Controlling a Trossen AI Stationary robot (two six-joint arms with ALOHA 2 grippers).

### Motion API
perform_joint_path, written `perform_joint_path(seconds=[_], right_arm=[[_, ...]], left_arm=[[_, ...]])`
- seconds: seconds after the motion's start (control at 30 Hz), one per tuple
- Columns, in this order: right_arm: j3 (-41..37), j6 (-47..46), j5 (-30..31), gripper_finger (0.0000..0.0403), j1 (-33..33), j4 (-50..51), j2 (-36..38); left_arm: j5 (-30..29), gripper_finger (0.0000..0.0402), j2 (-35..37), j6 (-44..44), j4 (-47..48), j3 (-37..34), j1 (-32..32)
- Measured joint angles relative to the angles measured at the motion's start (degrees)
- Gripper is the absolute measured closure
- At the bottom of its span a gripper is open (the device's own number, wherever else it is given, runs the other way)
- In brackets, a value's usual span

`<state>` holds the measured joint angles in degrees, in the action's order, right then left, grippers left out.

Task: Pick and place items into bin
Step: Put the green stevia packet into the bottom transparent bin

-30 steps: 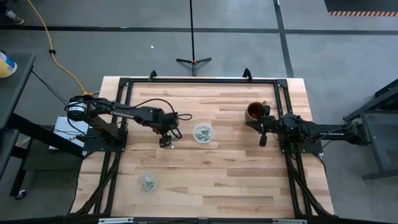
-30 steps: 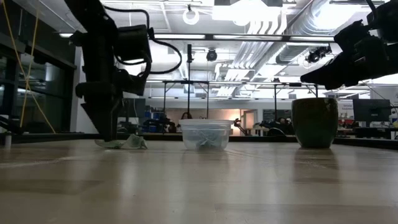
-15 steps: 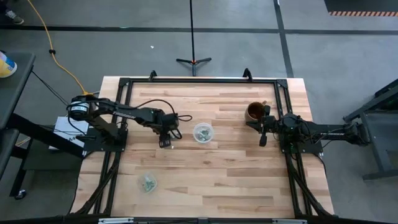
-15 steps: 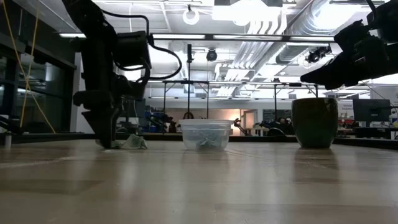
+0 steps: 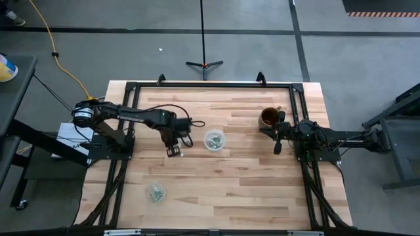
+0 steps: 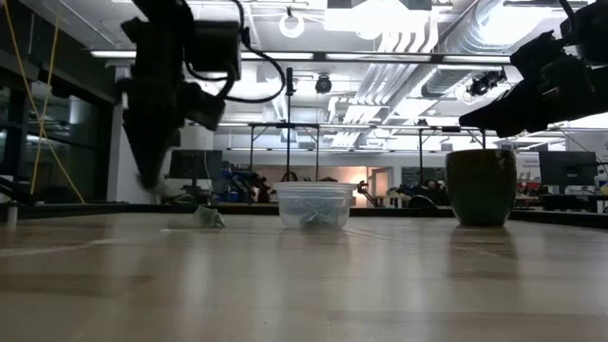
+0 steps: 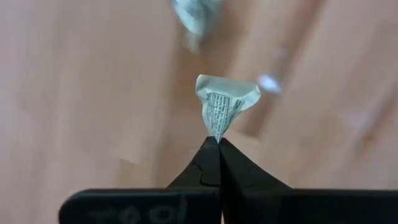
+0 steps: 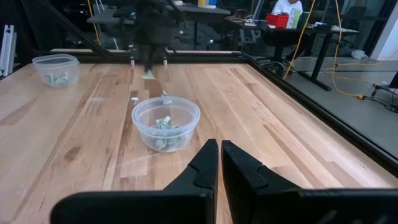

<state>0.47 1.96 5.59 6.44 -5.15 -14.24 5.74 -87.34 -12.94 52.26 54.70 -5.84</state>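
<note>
My left gripper (image 5: 174, 152) hangs above the table just left of a clear cup (image 5: 214, 139) that holds several tiny pale green-grey pieces. It is shut on one such piece (image 7: 224, 99), a small folded scrap with print on it. Another piece (image 6: 207, 218) lies on the table beside the cup and shows blurred in the left wrist view (image 7: 194, 15). A second clear cup (image 5: 156, 193) with pieces stands near the front left. My right gripper (image 5: 277, 145) is shut and empty at the right, beside the brown mug (image 5: 269, 118). My left gripper pinches the piece's pointed lower corner (image 7: 217, 127) between its two fingertips, only at their free ends. The fingers point down from above. The piece is lifted clear of the table and sticks out past the fingertips.
The brown mug (image 6: 482, 186) stands at the far right of the table. A black frame (image 5: 210, 85) runs round the table's edges. Bare wood lies between the centre cup and the near edge. A person sits in the room beyond the table (image 8: 287, 7).
My left gripper has risen from the table top with the piece pinched in its fingertips. The piece is now lifted clear. The other piece beside the cup has stayed on the table.
</note>
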Motion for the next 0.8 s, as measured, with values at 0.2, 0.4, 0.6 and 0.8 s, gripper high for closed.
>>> perform_joint_path(seconds=[0.2,0.4,0.6,0.8], right_arm=[[0.0,0.0,0.0,0.0391,0.02,0.22,0.0],[0.0,-0.37,0.0,0.0391,0.01,0.22,0.0],[0.01,-0.42,0.0,0.0391,0.0,0.22,0.0],[0.0,-0.44,0.0,0.0391,0.0,0.14,0.0]], left_arm=[[1.74,0.0338,0.09,-10.11,7.66,4.97,10.02],[2.8,0.036,0.13,-26.46,10.64,9.62,24.24],[-1.26,0.0379,0.16,-36.96,12.59,12.44,35.66],[-22.29,0.0273,0.18,-40.78,10.31,10.93,40.17]])
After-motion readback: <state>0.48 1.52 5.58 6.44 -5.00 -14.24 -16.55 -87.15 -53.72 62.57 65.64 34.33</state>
